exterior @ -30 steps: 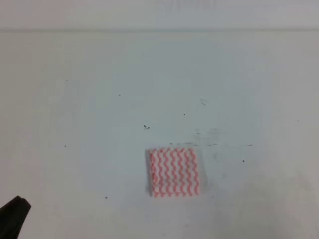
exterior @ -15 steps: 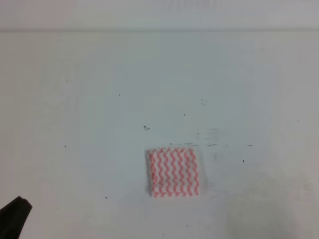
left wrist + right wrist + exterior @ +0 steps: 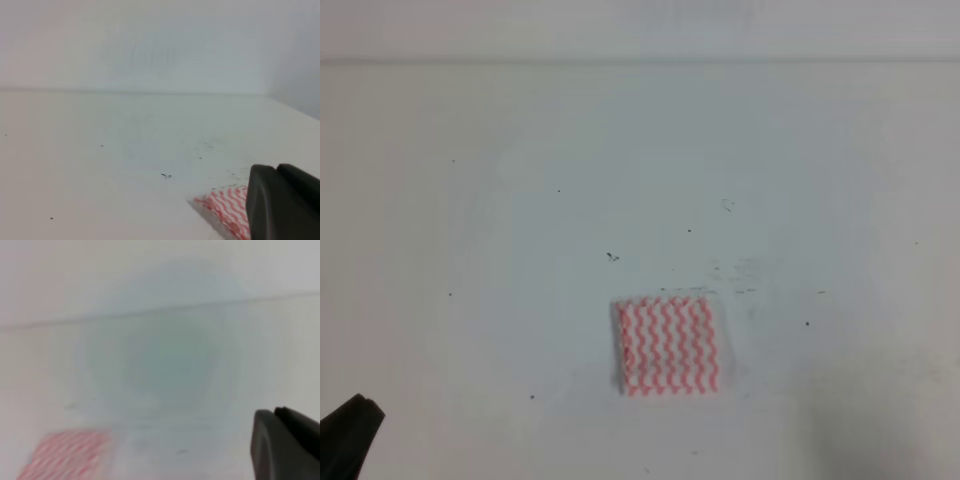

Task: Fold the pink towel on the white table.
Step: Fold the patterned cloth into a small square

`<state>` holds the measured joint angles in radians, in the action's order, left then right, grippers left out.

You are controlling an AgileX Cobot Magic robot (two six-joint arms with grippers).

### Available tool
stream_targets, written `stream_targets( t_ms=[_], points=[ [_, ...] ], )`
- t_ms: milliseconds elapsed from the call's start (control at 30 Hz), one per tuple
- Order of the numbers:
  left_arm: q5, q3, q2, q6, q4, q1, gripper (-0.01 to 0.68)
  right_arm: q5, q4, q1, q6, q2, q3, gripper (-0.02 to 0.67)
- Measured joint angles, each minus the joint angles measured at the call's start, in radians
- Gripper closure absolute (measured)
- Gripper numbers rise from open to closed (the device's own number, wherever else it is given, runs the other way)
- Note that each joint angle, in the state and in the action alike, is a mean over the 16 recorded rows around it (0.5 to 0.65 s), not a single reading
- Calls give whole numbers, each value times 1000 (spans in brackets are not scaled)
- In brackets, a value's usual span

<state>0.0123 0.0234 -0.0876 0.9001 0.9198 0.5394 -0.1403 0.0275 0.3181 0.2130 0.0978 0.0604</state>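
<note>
Left end effector [image 3: 345, 435], its opening state impossible to tell, sits at the lower left corner of the frame, well apart from the folded pink towel [image 3: 667, 346] lying lower centre on the white surface [image 3: 620, 170].

pink towel [image 3: 668, 347] on white table [image 3: 520, 200] — near front edge, right of centre
</note>
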Motion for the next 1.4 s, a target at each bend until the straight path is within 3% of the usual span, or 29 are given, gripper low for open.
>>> stream_targets(
  t_ms=[367,1400],
  points=[
    [2,-4,1,1,1,0,676,-106,-3,-224,-49,-84,-12,667],
    [1,-2,0,1,1,0,676,-147,-19,-238,-56,-119,-70,667]
  ],
)
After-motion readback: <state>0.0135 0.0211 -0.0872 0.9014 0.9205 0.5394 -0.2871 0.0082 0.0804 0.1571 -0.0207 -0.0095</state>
